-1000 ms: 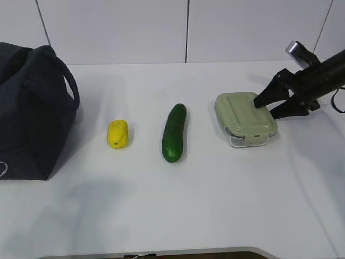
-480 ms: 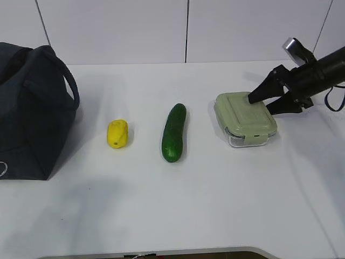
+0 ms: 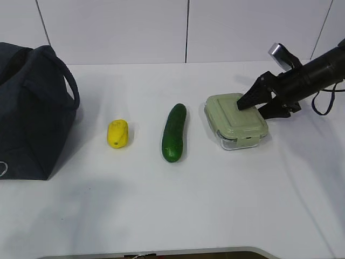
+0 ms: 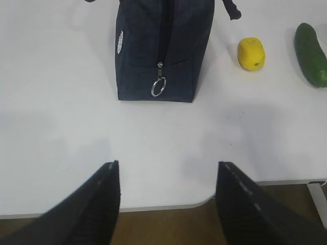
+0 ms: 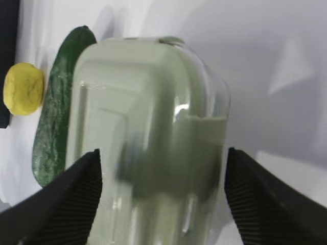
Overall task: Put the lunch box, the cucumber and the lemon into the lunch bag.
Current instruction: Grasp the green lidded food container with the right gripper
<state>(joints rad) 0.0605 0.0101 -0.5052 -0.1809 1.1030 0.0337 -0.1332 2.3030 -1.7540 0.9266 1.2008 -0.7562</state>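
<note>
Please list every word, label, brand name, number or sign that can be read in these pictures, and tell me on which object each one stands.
No text can be read in any view.
Lunch bag: a small pale oval patch on its side, perhaps a logo, too small and blurred to read.
Lunch box, cucumber, lemon: no label or print shows.
Both claws and the table: no markings visible.

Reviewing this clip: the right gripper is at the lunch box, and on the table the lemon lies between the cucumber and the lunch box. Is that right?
Not quite. The right gripper is at the lunch box, but it is the cucumber that lies between the lemon and the lunch box; the lemon sits on the side toward the lunch bag. The exterior view shows this order.
</note>
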